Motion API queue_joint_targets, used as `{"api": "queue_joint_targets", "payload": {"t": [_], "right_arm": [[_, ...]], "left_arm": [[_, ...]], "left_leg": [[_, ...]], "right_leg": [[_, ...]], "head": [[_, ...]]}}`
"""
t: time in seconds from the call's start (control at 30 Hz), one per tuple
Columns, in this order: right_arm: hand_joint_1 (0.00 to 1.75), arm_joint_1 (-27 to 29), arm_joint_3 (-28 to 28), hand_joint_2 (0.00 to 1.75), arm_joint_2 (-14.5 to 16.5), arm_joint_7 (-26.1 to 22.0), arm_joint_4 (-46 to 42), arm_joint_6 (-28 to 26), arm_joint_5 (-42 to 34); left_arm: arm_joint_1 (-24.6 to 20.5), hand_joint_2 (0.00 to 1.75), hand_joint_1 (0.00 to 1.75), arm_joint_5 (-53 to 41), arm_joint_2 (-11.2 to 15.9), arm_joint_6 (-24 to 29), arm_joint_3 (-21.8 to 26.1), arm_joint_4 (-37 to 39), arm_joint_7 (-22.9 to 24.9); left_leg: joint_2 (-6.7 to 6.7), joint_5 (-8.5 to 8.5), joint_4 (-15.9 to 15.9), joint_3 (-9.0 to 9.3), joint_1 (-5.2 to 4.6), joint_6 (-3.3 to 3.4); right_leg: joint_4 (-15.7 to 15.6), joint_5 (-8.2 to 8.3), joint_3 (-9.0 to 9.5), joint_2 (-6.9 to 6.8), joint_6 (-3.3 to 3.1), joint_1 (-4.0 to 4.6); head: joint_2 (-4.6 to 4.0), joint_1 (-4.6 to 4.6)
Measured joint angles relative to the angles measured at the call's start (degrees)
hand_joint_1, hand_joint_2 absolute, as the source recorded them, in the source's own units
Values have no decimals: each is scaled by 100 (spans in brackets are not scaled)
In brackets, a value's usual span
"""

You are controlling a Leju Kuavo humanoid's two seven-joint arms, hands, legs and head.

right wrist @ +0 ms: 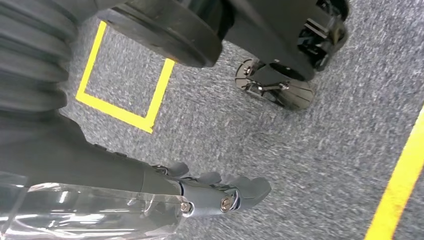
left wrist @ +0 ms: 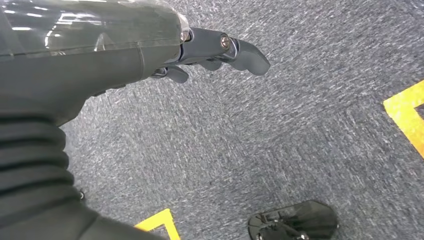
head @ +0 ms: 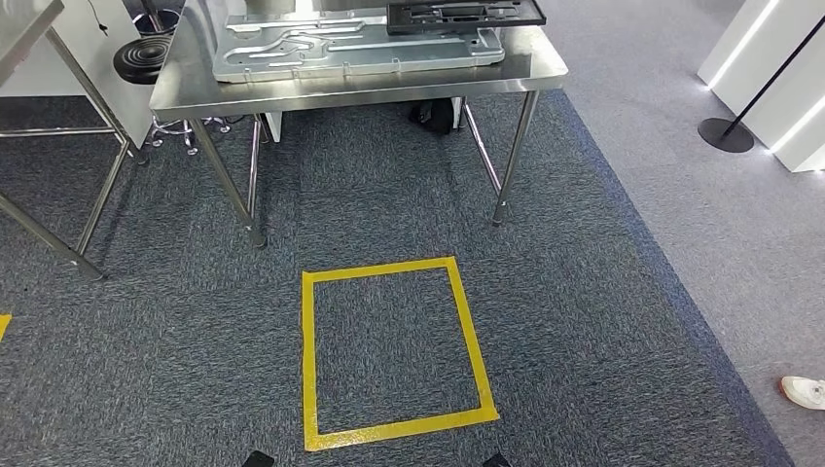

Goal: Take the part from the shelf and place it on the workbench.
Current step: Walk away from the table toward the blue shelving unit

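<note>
A steel workbench (head: 360, 83) stands ahead of me at the top of the head view. On it lies a large silver pressed-metal panel (head: 350, 44), with a black frame-like part (head: 465, 14) at its far right. Both my arms hang down over the grey carpet. My left hand (left wrist: 220, 50) has its fingers loosely stretched out and holds nothing. My right hand (right wrist: 220, 192) is the same, fingers extended and nothing in them.
A yellow taped square (head: 389, 350) marks the carpet in front of the workbench. Another metal-framed table (head: 58, 117) stands at the left, with a black round disc (head: 151, 58) beside it. A black floor stand base (head: 725, 134) and a person's white shoe (head: 804, 391) are on the right.
</note>
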Motion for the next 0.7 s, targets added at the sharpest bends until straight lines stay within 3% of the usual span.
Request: {"api": "queue_joint_targets", "payload": {"t": [0.1,0.3,0.7], "right_arm": [[0,30,-65,175,-2,44,0,-28,-4],[0,49,-64,175,-9,142,-3,48,47],[0,304,549,175,-148,317,-140,118,-1128]], "left_arm": [[1,175,0,-6,0,1,-1,0,-1],[13,175,0,66,5,-166,-86,0,92],[318,175,0,1766,168,-252,-1108,-149,234]], "left_leg": [[0,0,0,-1,0,0],[0,2,0,-1,0,0],[1,2,0,-3,0,0]], "right_leg": [[0,0,-1,0,0,0],[0,2,-1,0,-1,0],[0,1,-4,0,-2,0]], "head": [[1,0],[1,0],[1,0]]}}
